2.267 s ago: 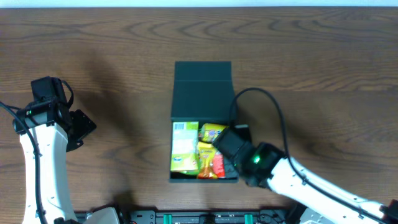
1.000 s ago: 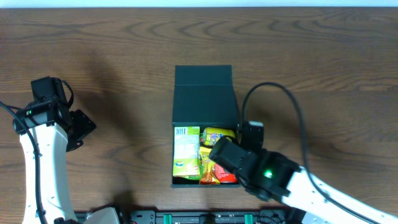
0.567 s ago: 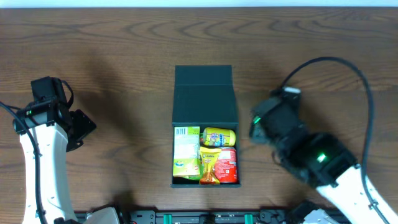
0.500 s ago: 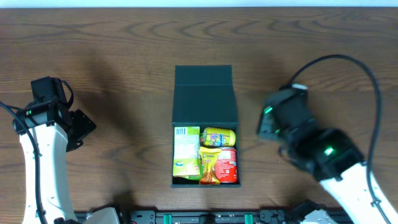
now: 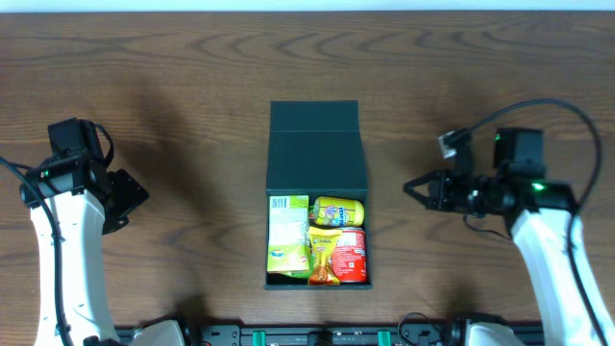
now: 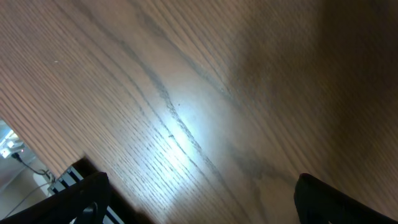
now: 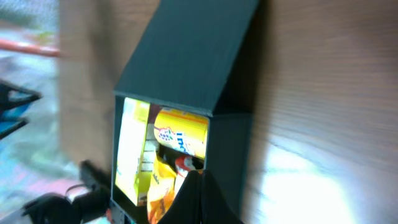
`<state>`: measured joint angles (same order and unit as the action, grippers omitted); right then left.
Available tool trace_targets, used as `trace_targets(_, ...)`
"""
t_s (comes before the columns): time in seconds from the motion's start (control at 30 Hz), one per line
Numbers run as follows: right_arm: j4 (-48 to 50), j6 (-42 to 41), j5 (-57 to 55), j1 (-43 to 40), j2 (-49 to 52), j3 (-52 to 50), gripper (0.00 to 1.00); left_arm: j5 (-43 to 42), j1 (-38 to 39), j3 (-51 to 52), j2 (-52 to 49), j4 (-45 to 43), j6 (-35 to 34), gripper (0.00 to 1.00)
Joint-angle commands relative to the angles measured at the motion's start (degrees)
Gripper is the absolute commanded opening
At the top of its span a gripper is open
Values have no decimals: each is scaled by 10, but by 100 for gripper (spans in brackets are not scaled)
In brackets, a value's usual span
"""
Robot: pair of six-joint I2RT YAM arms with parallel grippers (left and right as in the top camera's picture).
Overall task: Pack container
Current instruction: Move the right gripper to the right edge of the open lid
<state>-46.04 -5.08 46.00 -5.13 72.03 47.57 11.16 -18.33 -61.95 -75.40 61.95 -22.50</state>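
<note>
Container [image 5: 317, 144]: middle of tabletop [image 5: 192, 58]; long axis far-to-near, flap lid open at far end, opening at near end.
Snack packets [image 5: 315, 240]: inside container.
Left gripper [image 5: 123, 197]: well left of container, jaws apart.
Right gripper [image 5: 413, 186]: right of container, jaws together, empty, pointing at it.

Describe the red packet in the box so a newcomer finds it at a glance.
In the middle of the wooden table sits the dark teal container, its flap open. In its open half, go to the corner nearest the robot on its right side: the red packet. It is the only red one, with the yellow packet behind it and the orange packet at its left.
</note>
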Motion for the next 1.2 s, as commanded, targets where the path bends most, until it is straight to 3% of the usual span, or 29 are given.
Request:
trace_targets(0.0, 54, 54, 132, -6, 49, -56, 1, 10, -3, -1, -2, 2, 2, 95)
trace_targets(0.27, 197, 54, 155, -6, 198, -77, 1, 10, -3, -1, -2, 2, 2, 95)
trace_targets(0.53, 321, -8, 155, -6, 293, -77, 1, 10, -3, -1, -2, 2, 2, 95)
trace_targets(0.93, 498, -146, 155, -2, 338, -75, 1, 10, -3, -1, -2, 2, 2, 95)
trace_targets(1.17, 545, -225, 109, 14, 339, -75, 1, 10, -3, -1, -2, 2, 2, 95)
